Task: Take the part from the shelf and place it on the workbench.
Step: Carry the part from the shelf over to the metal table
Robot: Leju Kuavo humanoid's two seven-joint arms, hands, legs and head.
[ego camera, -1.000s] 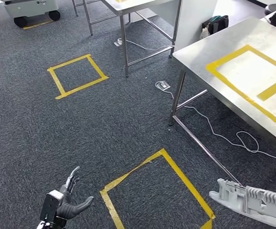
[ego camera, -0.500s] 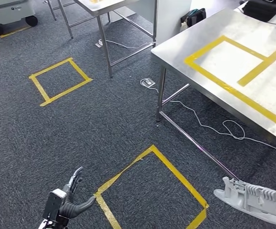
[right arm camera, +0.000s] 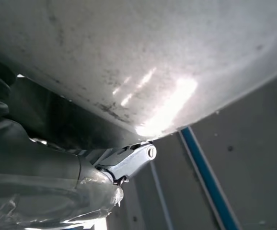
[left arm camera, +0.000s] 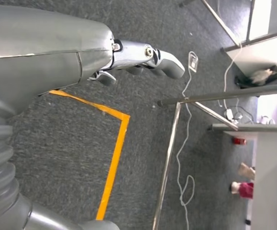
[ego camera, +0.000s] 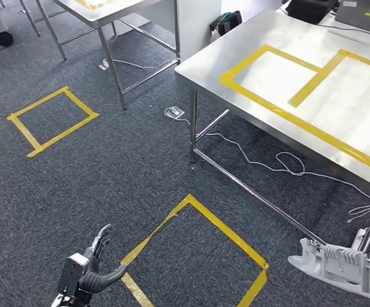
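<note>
head view: the robot looked down at dark grey carpet. a steel workbench [ego camera: 318, 83] marked with yellow tape outlines [ego camera: 289, 89] stood ahead and to the right, its top bare between the tape lines. a white cable [ego camera: 251, 157] trailed on the floor beneath it, and a yellow tape square [ego camera: 193, 256] lay on the carpet just in front of the robot. at the lower right edge, a long pale grey plastic part [ego camera: 342, 268] with ribs along its top jutted in, held up off the floor and well short of the bench top. the left hand [ego camera: 93, 272] hung low at the lower left, fingers apart and holding nothing.

left wrist view: the left hand [left arm camera: 144, 60] was spread over the carpet with nothing between its fingers; a corner of floor tape and a bench leg [left arm camera: 166, 167] lay beyond it.

right wrist view: the part [right arm camera: 148, 62] ran close across the lens as a broad pale surface, with the right hand [right arm camera: 93, 177] under it, one finger reaching up against its underside. the hand seemed to be carrying the part.

judging by this, the part was already off the shelf and in transit; reaching the workbench and setting it down were left.
</note>
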